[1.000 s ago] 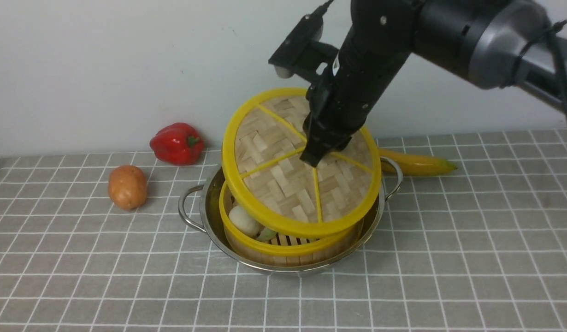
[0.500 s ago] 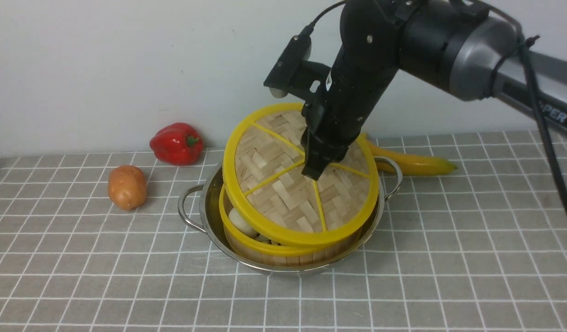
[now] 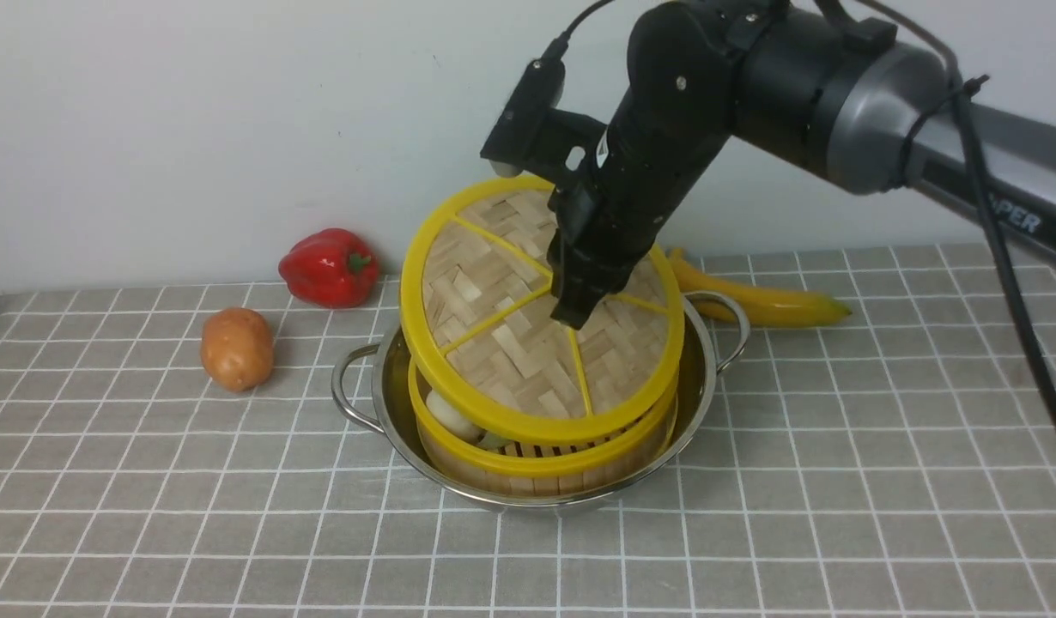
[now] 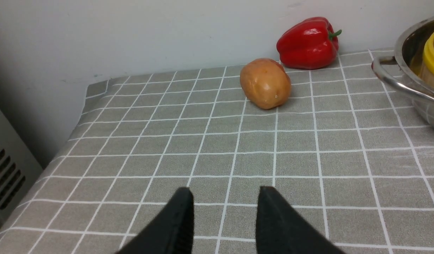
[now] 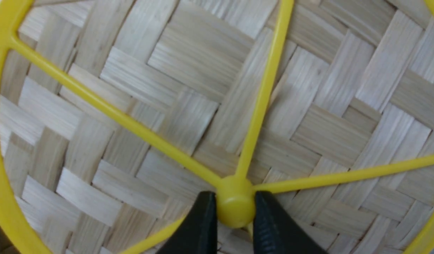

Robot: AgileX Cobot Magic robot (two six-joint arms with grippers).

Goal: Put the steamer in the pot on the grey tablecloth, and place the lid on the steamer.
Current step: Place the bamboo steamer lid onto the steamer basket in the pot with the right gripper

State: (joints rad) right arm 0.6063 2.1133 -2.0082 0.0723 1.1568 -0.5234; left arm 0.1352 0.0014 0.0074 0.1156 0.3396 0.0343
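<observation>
Lid [image 3: 511,343] shifted left since the earlier frames, near edge lifted, so slats of the steamer [image 3: 545,462] show under it; right arm swung left with it

Left gripper [image 4: 224,201] hangs low over the tablecloth [image 3: 837,481], black tapered fingers spread, nothing between them, so released. Tablecloth: grey cloth, thin white grid.

Potato [image 3: 236,348], tan matte oval, lies at left. Glossy red pepper [image 3: 329,267] sits behind it, near the wall.

Pot [image 3: 392,386]: shiny steel, wide and shallow, looped wire handles on both sides, stands mid-cloth. Steamer sits inside the pot: round, bamboo wall, yellow plastic rim, pale bun [image 3: 451,412] peeking out at its left side.

Lid is a flat woven-bamboo disc with a thick yellow rim and thin yellow spokes to a round hub [image 5: 235,206]. It is tilted, far edge high, near edge low over the steamer rim, not seated; can't tell if the near edge touches.

Right gripper [image 3: 575,311] is clenched on the hub, one finger each side, pointing down. Right arm reaches in from upper right, wrist bent down over the pot.

Smooth curved yellow banana [image 3: 768,302] lies behind the pot's right handle
</observation>
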